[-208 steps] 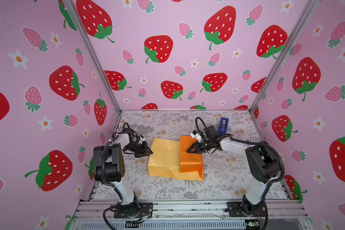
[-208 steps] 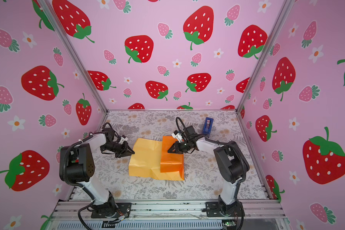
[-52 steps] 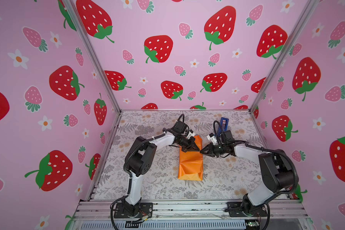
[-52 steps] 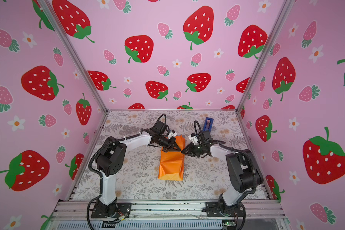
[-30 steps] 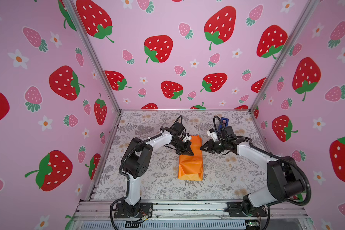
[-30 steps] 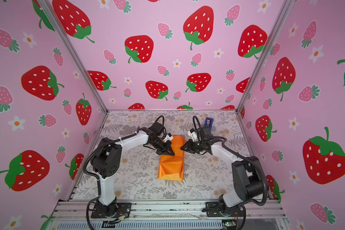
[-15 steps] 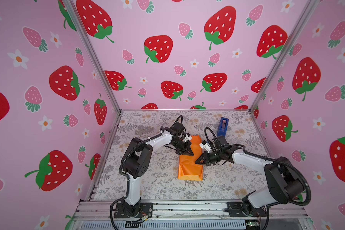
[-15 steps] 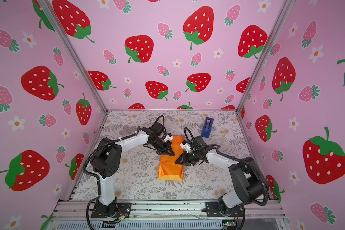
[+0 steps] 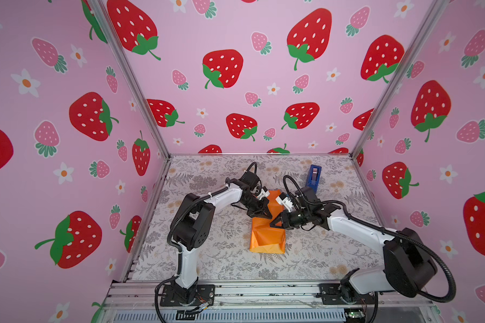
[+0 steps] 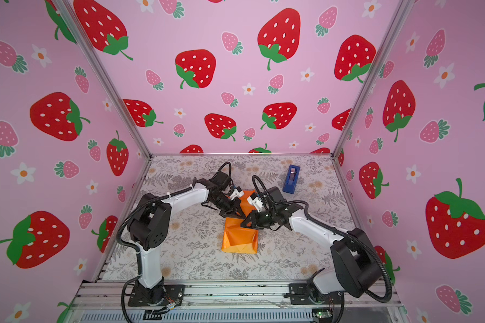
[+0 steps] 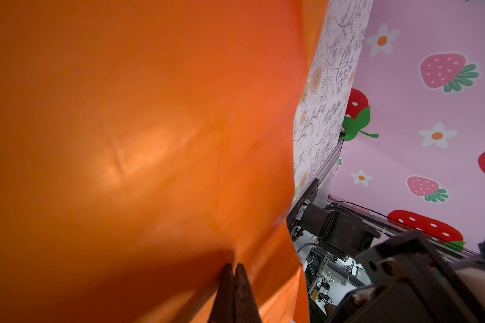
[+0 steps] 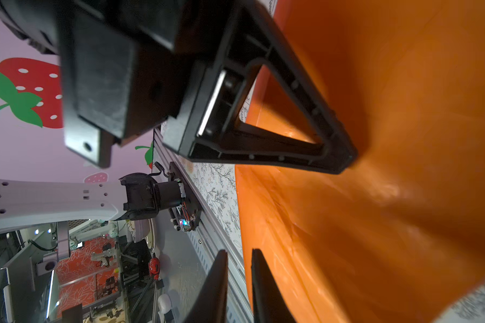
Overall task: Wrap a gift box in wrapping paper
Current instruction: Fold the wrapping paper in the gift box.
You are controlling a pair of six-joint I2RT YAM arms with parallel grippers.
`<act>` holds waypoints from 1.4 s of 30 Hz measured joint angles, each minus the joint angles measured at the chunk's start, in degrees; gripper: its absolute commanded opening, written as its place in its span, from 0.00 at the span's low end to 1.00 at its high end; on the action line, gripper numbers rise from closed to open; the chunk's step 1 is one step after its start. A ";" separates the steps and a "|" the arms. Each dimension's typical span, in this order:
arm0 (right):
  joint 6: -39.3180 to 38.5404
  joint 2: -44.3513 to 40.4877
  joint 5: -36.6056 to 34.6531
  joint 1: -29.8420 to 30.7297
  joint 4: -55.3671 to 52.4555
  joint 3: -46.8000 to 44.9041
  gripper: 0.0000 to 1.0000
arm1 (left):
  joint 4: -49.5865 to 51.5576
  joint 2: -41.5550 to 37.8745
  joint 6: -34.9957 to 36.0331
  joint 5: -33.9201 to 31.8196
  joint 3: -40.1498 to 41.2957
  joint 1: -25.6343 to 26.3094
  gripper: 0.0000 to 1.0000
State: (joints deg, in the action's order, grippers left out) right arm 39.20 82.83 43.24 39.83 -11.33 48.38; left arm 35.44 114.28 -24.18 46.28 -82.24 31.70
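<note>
Got wrapping paper [image 9: 266,237] folded mid-table around the hidden gift box, long axis near-to-far, left gripper [image 9: 266,216] pinched shut pressing its top middle, right gripper [image 9: 273,223] barely cracked, empty, just over its top beside the left one.

Three pink walls close the space in: a back wall [image 9: 263,84], a left wall [image 9: 53,145] and a right wall [image 9: 445,145], all printed with big red strawberries, small pink ones and white flowers. Silver metal posts [image 9: 129,78] run up the two back corners. The tabletop [image 9: 221,265] wears a pale cloth with grey ferns and tan blossoms. A metal rail [image 9: 263,292] edges its front. The light is soft and even.
</note>
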 measured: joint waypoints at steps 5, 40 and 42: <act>0.09 1.70 -6.34 1.14 -1.38 -2.64 0.18 | 0.04 0.00 0.17 0.00 0.00 -0.04 0.00; -4.55 11.63 -6.05 -7.98 -2.40 8.33 0.19 | 5.16 -6.36 0.00 -4.20 -2.97 -0.37 0.00; -4.59 11.63 -5.79 -7.98 -2.47 8.37 0.19 | 5.16 -6.49 0.22 -4.46 -2.67 -0.33 0.00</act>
State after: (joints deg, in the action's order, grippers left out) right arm 34.61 94.45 37.45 31.86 -13.80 56.75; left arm 40.60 107.79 -23.97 41.82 -84.90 31.38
